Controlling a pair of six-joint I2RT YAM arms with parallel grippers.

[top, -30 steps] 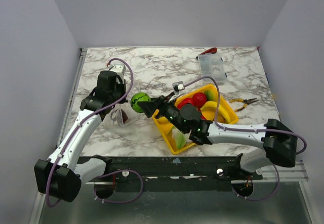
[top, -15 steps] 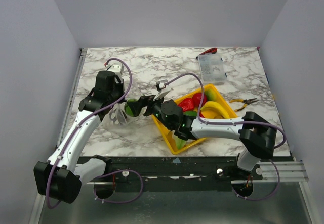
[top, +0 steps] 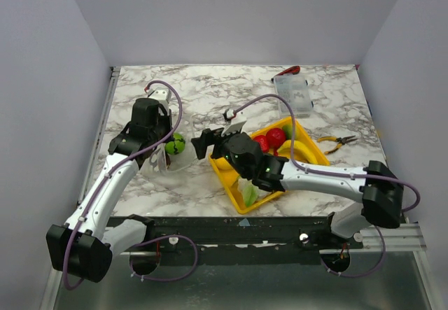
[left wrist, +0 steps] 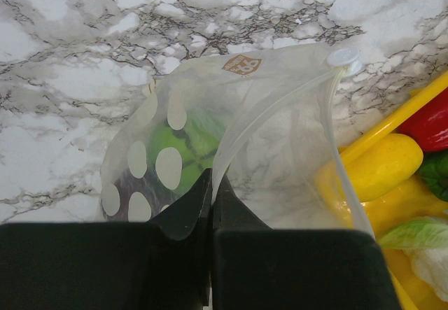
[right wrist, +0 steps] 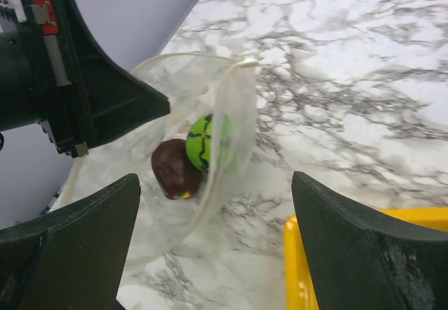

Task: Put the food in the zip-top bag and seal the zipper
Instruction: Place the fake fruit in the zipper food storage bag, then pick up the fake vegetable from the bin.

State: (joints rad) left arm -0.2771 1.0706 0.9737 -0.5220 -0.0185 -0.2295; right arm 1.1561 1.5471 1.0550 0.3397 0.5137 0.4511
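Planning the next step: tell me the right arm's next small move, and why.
Probably move the right gripper to the yellow tray for another piece: it is open and empty, the green piece and dark purple piece lie in the zip-top bag, which the left gripper holds.

food (right wrist: 203, 144) in bag (right wrist: 240, 107) (two pieces), tray (top: 225, 177) right

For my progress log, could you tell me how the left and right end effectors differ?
The left end effector is shut; the right end effector is open. The left holds the zip-top bag by its edge; the right holds nothing. Both face the bag's mouth.
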